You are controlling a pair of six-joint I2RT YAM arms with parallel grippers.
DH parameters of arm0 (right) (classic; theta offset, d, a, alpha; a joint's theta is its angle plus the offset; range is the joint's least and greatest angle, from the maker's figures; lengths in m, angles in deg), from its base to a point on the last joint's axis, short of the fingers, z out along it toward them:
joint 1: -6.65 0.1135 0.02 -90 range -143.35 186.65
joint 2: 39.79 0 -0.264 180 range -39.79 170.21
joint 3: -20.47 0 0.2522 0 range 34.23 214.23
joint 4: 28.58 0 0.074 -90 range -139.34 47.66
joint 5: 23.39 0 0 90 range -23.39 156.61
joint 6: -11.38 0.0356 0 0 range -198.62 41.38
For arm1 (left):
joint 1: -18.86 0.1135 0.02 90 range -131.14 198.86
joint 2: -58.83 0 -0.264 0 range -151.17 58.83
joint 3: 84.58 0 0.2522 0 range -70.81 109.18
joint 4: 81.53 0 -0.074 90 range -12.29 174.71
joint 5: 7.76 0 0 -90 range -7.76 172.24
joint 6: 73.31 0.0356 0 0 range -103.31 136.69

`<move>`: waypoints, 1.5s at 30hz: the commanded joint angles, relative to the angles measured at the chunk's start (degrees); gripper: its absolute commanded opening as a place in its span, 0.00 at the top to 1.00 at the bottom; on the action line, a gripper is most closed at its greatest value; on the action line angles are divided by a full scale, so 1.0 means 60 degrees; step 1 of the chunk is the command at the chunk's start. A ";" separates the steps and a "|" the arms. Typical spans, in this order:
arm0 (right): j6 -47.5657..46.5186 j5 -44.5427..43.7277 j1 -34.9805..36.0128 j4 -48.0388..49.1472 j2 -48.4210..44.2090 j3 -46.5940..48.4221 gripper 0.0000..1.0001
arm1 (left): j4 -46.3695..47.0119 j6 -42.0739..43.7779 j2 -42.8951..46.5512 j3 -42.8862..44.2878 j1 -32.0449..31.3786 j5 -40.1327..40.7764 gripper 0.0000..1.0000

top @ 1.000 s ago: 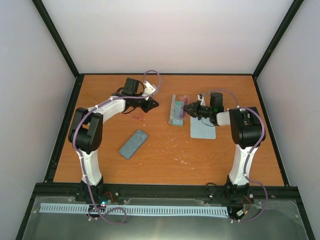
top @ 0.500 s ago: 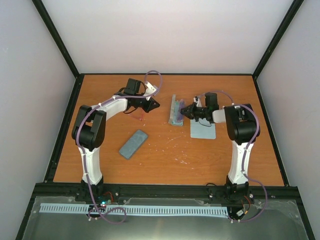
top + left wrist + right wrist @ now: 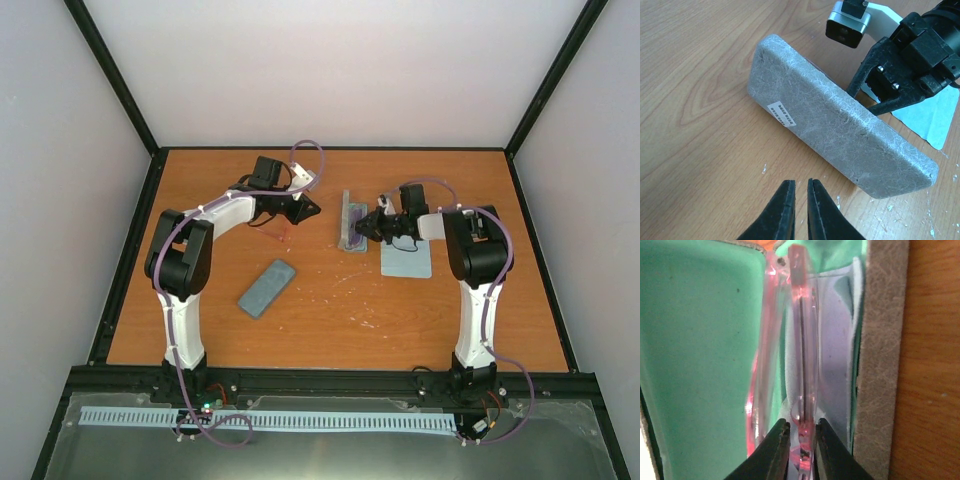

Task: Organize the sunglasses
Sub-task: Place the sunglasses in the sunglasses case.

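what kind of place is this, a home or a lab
Most likely a robotics lab test cell. The left arm and right arm are bolted at the edge of a wooden table, which is boxed in by plain white panels on a black frame.

My left arm (image 3: pixel 215 212) rises from the lower left of the top view, bends at the elbow and runs right toward centre. The left gripper (image 3: pixel 799 184) has its fingers almost together, with nothing between them. My right arm (image 3: pixel 478 290) rises at lower right, folds and points left. The right gripper (image 3: pixel 801 426) pinches the sunglasses (image 3: pixel 802 355).
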 commanded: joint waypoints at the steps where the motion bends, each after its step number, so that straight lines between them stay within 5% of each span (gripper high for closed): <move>1: -0.0699 -0.0380 0.0008 -0.1295 -0.0130 0.0340 0.83 | 0.0168 -0.0158 -0.0131 0.0371 -0.0001 -0.0231 0.89; 7: -0.1137 -0.0765 -0.0009 -0.2246 -0.0375 0.0802 0.74 | 0.0181 -0.0177 -0.0075 0.0393 -0.0016 -0.0256 0.89; 28: -0.2593 -0.2159 -0.0097 -0.4907 -0.1163 0.1871 0.71 | 0.0174 -0.0221 0.0091 0.0327 -0.0173 -0.0197 0.89; 35: -0.2714 -0.2094 0.0068 -0.4957 -0.0883 0.1888 0.93 | 0.0177 -0.0207 0.0045 0.0360 -0.0246 -0.0155 0.89; 45: -0.2684 -0.2066 0.0203 -0.4819 -0.0153 0.2113 0.95 | 0.0171 -0.0193 -0.0030 0.0364 -0.0309 -0.0064 0.89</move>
